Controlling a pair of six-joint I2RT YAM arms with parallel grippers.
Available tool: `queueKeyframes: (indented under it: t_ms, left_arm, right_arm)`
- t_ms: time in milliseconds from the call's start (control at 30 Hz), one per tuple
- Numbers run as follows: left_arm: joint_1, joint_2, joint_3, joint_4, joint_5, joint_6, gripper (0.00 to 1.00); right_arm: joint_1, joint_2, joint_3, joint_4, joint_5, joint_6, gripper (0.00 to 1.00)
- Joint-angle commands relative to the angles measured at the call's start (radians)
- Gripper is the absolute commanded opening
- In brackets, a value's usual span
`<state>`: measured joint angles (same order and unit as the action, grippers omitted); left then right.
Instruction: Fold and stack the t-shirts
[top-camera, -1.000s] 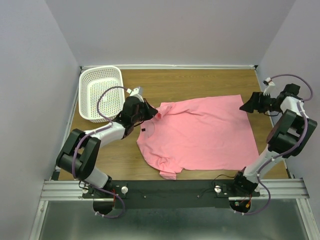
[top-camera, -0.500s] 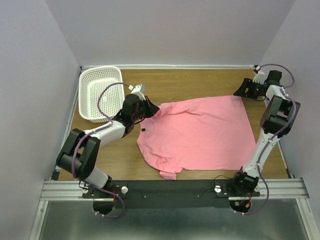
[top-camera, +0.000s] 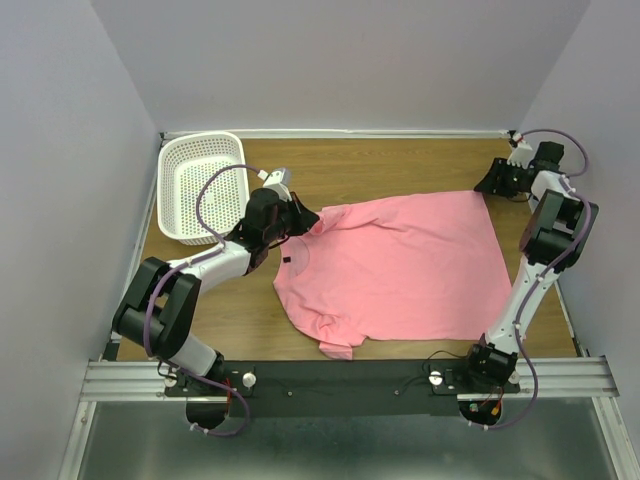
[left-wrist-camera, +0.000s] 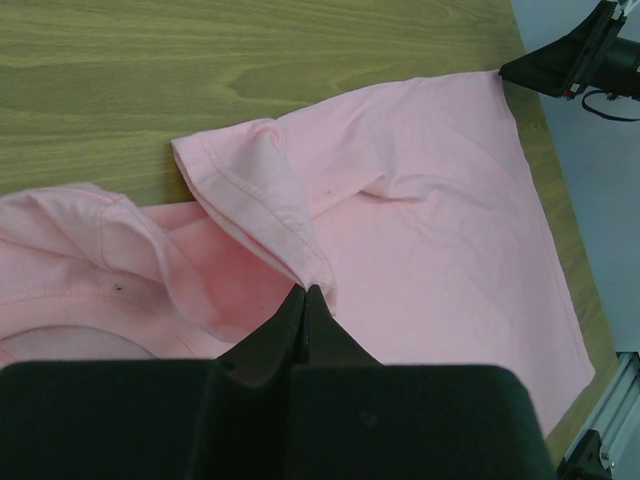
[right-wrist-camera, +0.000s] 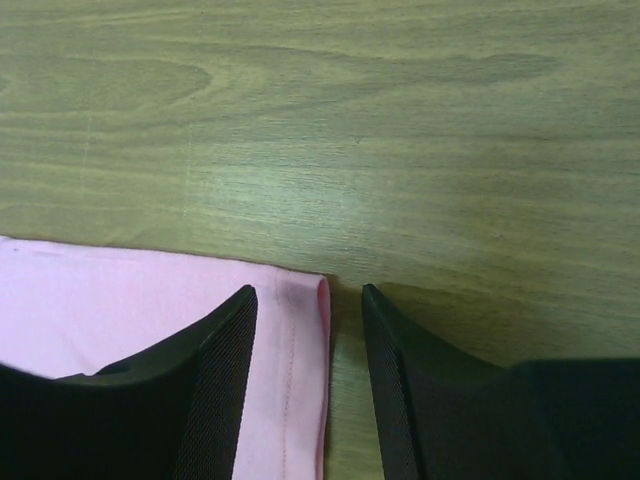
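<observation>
A salmon-pink t-shirt (top-camera: 400, 265) lies spread on the wooden table, collar to the left and hem to the right. My left gripper (top-camera: 308, 222) is shut on the far sleeve's hem (left-wrist-camera: 265, 200) and holds it raised beside the collar. In the left wrist view the left gripper (left-wrist-camera: 306, 291) pinches the sleeve's cloth at its tips. My right gripper (top-camera: 484, 188) is open at the shirt's far right hem corner. In the right wrist view the right gripper (right-wrist-camera: 308, 295) straddles that corner (right-wrist-camera: 300, 330), one finger over the cloth, the other over bare wood.
A white perforated basket (top-camera: 201, 185) stands at the table's far left, just behind my left arm. Grey walls close the table on three sides. Bare wood (top-camera: 400, 165) shows beyond the shirt and left of it.
My right gripper has swung from the shirt's right edge to the far right corner of the shirt and settled over the hem corner. The left gripper has shifted slightly with the sleeve.
</observation>
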<state>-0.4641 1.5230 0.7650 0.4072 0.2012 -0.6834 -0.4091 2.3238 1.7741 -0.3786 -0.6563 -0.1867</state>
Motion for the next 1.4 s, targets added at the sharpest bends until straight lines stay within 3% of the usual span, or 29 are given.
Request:
queueKeyframes:
  t_ms: [0,367,400,500,667,767,933,1100,1267,1367]
  left_arm:
    - [0.005,0.005,0.028,0.015,0.015,0.022,0.0]
    - [0.005,-0.007,0.037,-0.015,0.007,0.033,0.0]
    - [0.005,-0.011,0.039,-0.018,0.009,0.035,0.0]
    - [0.007,-0.014,0.043,-0.025,0.006,0.036,0.0]
    - [0.005,-0.02,0.057,-0.05,-0.006,0.048,0.0]
    - [0.015,-0.038,0.077,-0.082,-0.022,0.071,0.0]
    - [0.067,-0.127,0.131,-0.168,-0.046,0.123,0.0]
    - [0.082,-0.216,0.219,-0.27,-0.059,0.199,0.0]
    - [0.081,-0.317,0.33,-0.35,-0.066,0.3,0.0]
    - [0.082,-0.389,0.463,-0.402,-0.069,0.346,0.0]
  right_arm:
    - [0.029,0.055,-0.007,-0.069,-0.023,-0.059,0.51]
    - [0.05,0.059,0.004,-0.086,0.057,-0.051,0.22]
    - [0.05,0.055,0.002,-0.086,0.066,-0.051,0.12]
    - [0.05,0.046,0.001,-0.085,0.081,-0.053,0.01]
    - [0.046,0.014,-0.011,-0.068,0.098,-0.045,0.01]
    - [0.033,-0.069,-0.099,-0.007,0.044,-0.03,0.01]
    - [0.021,-0.334,-0.368,0.089,-0.028,-0.095,0.0]
    - [0.0,-0.752,-0.646,0.162,-0.058,-0.145,0.01]
    - [-0.014,-1.067,-0.667,0.161,-0.071,-0.1,0.0]
    - [-0.016,-1.213,-0.578,0.141,-0.074,-0.038,0.01]
